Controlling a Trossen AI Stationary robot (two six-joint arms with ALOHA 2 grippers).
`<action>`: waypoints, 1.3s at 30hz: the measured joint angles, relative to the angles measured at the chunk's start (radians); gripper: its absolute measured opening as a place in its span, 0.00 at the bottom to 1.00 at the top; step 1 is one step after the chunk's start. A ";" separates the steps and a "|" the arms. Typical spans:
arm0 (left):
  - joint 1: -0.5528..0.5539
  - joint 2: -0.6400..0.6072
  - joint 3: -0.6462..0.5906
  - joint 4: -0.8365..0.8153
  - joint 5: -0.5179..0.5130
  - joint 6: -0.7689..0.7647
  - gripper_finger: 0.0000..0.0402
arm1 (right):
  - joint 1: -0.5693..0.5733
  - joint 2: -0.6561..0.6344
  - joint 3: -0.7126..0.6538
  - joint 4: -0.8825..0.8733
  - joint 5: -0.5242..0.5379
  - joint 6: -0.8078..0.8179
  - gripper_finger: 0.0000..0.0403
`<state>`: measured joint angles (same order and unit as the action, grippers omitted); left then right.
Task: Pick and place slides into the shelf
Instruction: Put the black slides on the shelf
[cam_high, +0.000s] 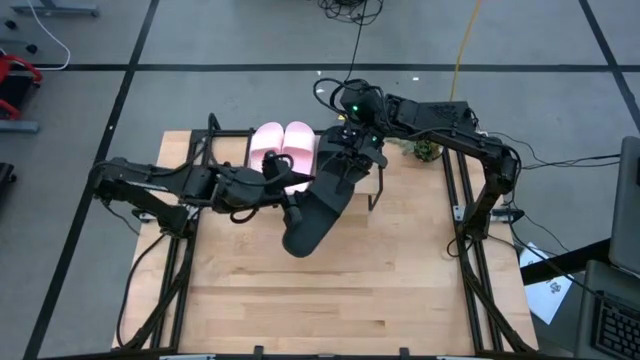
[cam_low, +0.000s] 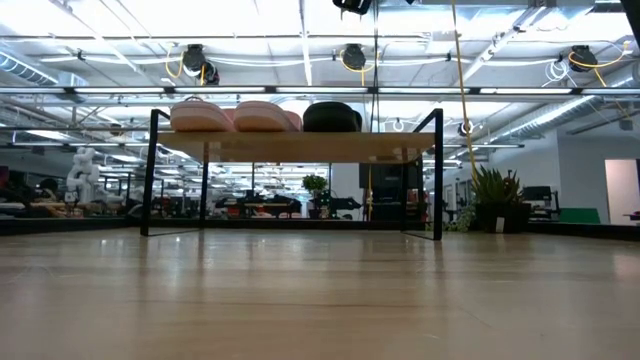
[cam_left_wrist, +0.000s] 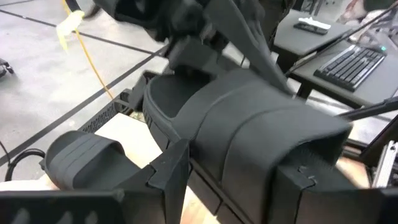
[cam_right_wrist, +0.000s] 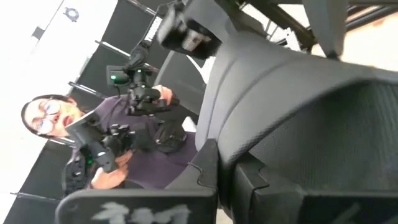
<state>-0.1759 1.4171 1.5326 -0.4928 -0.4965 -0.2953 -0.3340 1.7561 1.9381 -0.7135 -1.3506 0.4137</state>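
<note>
Nearest the lens in the left wrist view, a black slide (cam_left_wrist: 261, 143) fills the frame, its near side between the left hand's (cam_left_wrist: 236, 174) two dark fingers, which are part open and not yet closed on it. In the high view that same black slide (cam_high: 318, 208) hangs in mid-frame above the counter (cam_high: 330, 300), long axis running diagonally from lower left to upper right, heel end low and toward frame centre, other end up by the shelf (cam_high: 400, 165). Both hands meet at it: the left hand (cam_high: 285, 183) comes in from the left at its lower half, the right hand (cam_high: 350, 150) from the upper right at its upper end, fingers fully closed and apparently clamped on the slide's edge. The shelf lies just up-frame of the slide; in the low view its board (cam_low: 300, 146) carries two pink slides (cam_low: 235, 116) at left and another black slide (cam_low: 332, 117) beside them, leaving bare board at the right. So the free slot sits up and right of the held slide, on the right arm's side; the slide likely needs turning to line up with the others.
</note>
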 joint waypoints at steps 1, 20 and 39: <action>0.000 0.003 0.000 0.000 0.000 -0.003 0.41 | 0.000 0.000 0.000 0.000 -0.011 0.005 0.00; -0.028 0.009 -0.002 0.024 -0.189 0.004 0.01 | -0.038 -0.001 0.000 0.004 0.010 -0.030 0.13; -0.051 0.009 -0.002 0.024 -0.230 -0.001 0.00 | -0.148 -0.001 0.002 0.019 0.009 -0.041 0.26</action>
<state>-0.2267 1.4258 1.5303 -0.4690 -0.7269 -0.2965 -0.4817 1.7550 1.9396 -0.6949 -1.3416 0.3724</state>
